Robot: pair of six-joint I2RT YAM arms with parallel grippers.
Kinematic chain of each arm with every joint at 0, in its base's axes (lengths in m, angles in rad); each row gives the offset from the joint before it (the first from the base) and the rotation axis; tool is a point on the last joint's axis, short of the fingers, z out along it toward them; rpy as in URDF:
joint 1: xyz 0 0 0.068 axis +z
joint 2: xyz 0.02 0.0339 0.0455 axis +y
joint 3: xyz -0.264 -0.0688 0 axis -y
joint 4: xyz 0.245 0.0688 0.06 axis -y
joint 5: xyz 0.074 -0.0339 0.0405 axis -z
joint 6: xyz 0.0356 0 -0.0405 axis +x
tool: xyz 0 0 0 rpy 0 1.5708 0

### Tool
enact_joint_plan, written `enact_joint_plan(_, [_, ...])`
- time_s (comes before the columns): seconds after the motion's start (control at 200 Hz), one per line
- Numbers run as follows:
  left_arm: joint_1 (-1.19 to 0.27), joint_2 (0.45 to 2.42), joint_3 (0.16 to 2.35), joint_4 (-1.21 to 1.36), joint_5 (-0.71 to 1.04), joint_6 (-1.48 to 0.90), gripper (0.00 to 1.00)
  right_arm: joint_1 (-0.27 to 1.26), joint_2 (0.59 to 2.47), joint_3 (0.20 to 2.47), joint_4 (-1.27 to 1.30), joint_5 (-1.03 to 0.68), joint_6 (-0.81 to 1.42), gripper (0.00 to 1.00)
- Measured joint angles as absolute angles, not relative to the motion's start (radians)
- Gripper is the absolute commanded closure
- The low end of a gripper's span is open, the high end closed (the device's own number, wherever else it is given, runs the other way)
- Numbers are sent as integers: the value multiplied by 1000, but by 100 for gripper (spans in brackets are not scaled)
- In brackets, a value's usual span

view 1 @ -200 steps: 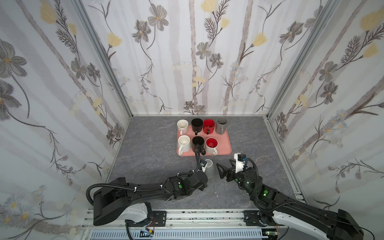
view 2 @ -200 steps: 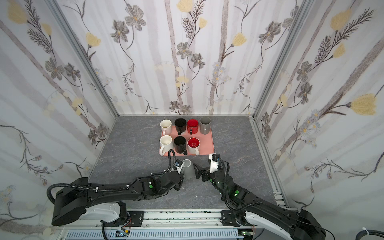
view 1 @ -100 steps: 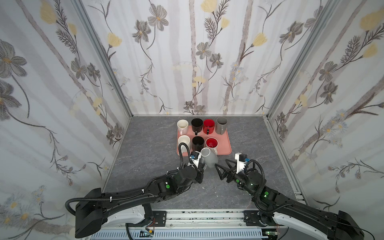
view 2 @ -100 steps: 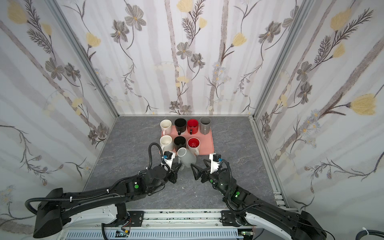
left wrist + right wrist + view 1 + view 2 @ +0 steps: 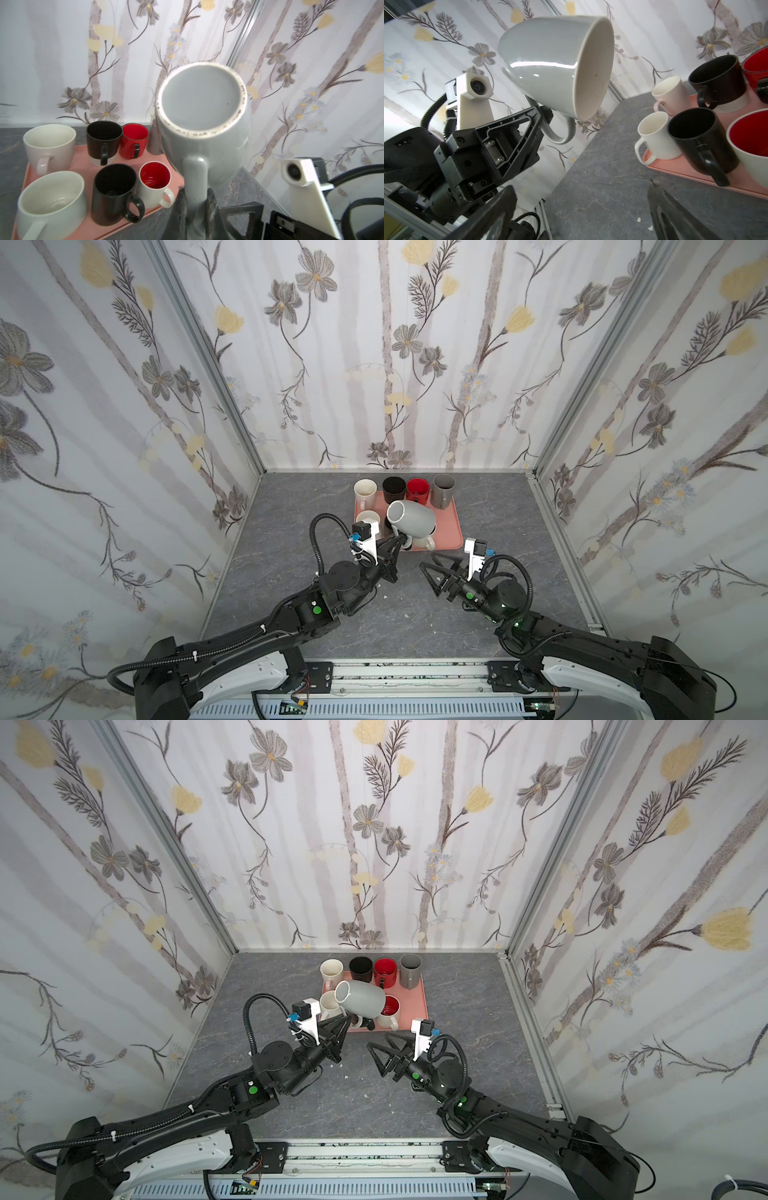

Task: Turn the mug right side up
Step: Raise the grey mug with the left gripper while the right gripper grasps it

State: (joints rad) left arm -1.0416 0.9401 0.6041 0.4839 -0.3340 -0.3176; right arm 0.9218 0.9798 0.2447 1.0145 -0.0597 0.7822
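The grey mug (image 5: 411,520) sits just below the centre of both top views, lifted off the table and lying on its side. Its foot ring points to the left of the frame and its mouth to the right. In the left wrist view I look straight at its base (image 5: 202,97). The right wrist view shows the pale inside through the rim (image 5: 591,68).

My left gripper (image 5: 402,537) is pinched tight on the mug's handle, which hangs down from the body (the fingers (image 5: 211,204) clamp it from both sides). The mug overlaps the lower left part of the pink tray (image 5: 451,526), covering part of the near row of cups.

On that tray a cream mug (image 5: 365,489), a black mug (image 5: 394,486), a red mug (image 5: 417,488) and a tall grey mug (image 5: 443,489) stand upright along the upper edge. A white mug with a red inside (image 5: 390,1011) stands lower right of the held mug.

My right gripper (image 5: 430,562) has its jaws spread wide and holds nothing. It is lower right of the mug, above the grey table (image 5: 291,510), and clear of both mug and tray.
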Motion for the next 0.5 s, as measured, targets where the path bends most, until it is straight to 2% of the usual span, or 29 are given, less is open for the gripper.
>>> enact_joint_plan(0.265, [-1042,907,584,623,-273,-335,100,924,1190,316,1370,-140,889,11])
enact_joint_plan(0.5, [-1042,860,537,687,-218,-375,100,931,1346,383,1553,-208,961,27])
